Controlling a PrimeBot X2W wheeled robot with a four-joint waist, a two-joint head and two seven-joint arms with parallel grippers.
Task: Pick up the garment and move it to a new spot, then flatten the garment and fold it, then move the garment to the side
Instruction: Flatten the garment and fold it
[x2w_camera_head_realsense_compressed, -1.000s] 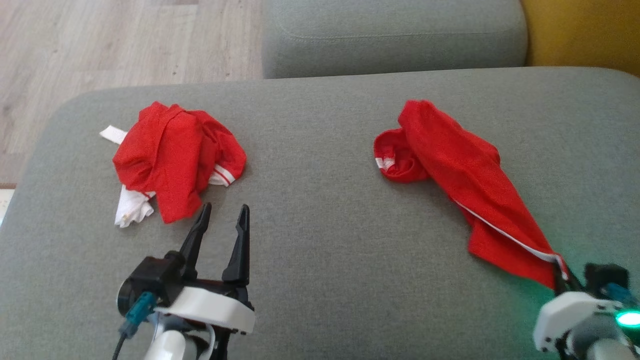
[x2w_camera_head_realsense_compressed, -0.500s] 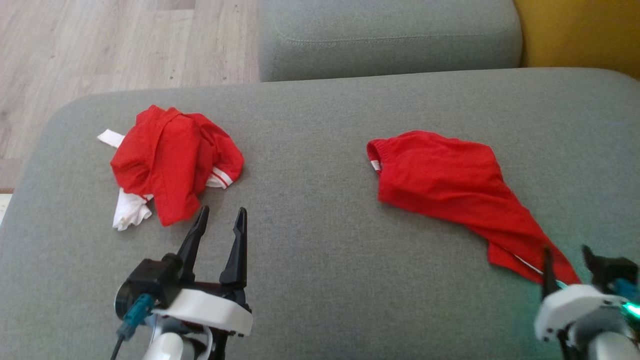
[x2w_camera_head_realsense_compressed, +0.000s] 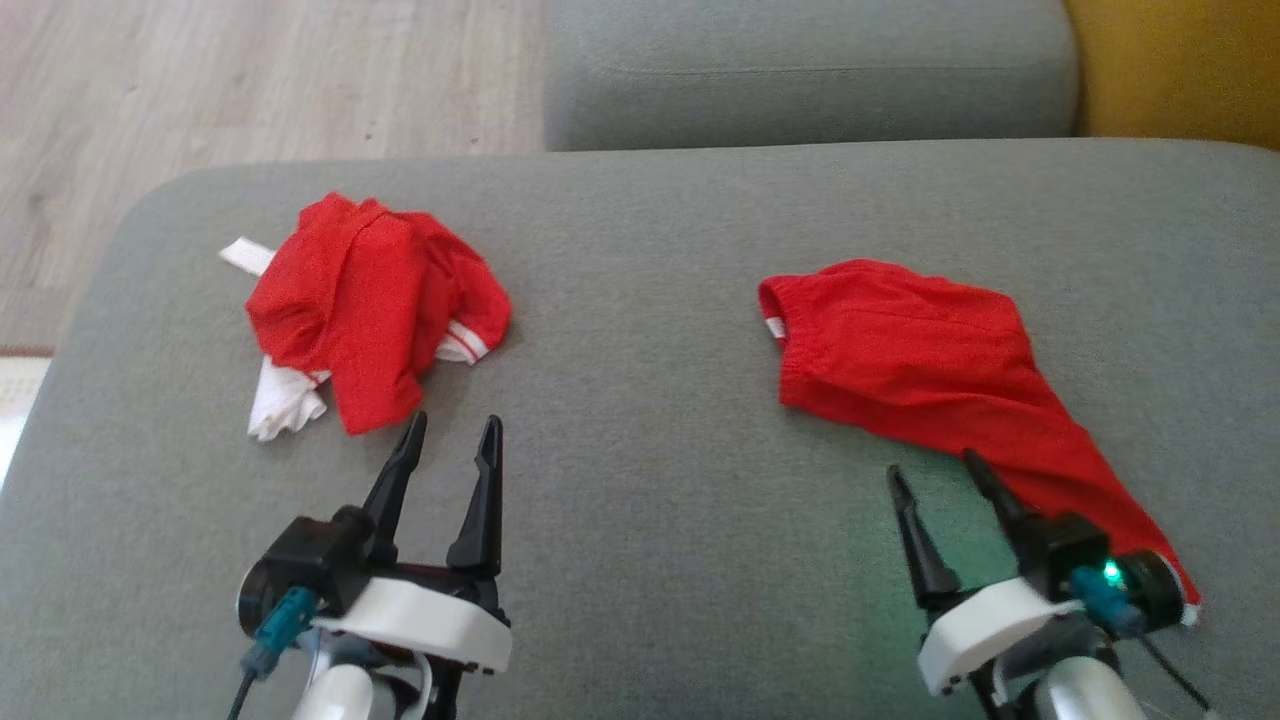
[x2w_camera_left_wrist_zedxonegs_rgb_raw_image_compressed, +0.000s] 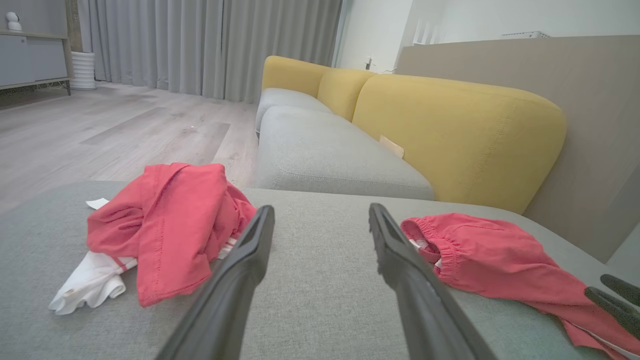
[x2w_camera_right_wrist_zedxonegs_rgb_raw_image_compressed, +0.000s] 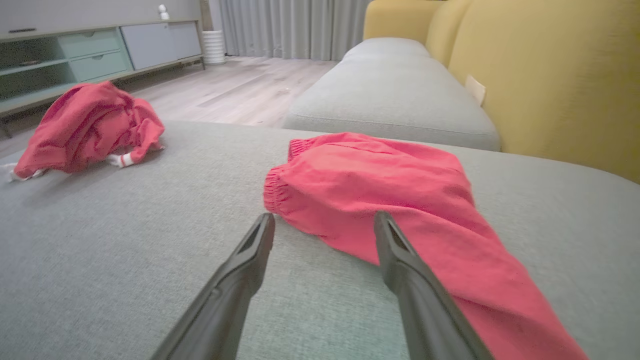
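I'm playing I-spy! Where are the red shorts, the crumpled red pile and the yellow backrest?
red shorts (x2w_camera_head_realsense_compressed: 900, 350): head view, middle of the cloth.
crumpled red pile (x2w_camera_head_realsense_compressed: 360, 310): head view, its top fold.
yellow backrest (x2w_camera_left_wrist_zedxonegs_rgb_raw_image_compressed: 450, 135): left wrist view, front face.

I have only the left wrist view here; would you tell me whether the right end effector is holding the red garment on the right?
Observer: No. In the right wrist view the right end effector is open and holds nothing. The flat red garment lies just ahead of it.
Operator: Thank you. My frame cuts off that garment's near end; where does it finish?
Observer: In the head view its narrow end runs past the right end effector and finishes on the grey cushion, beside the wrist on the robot's right of it.
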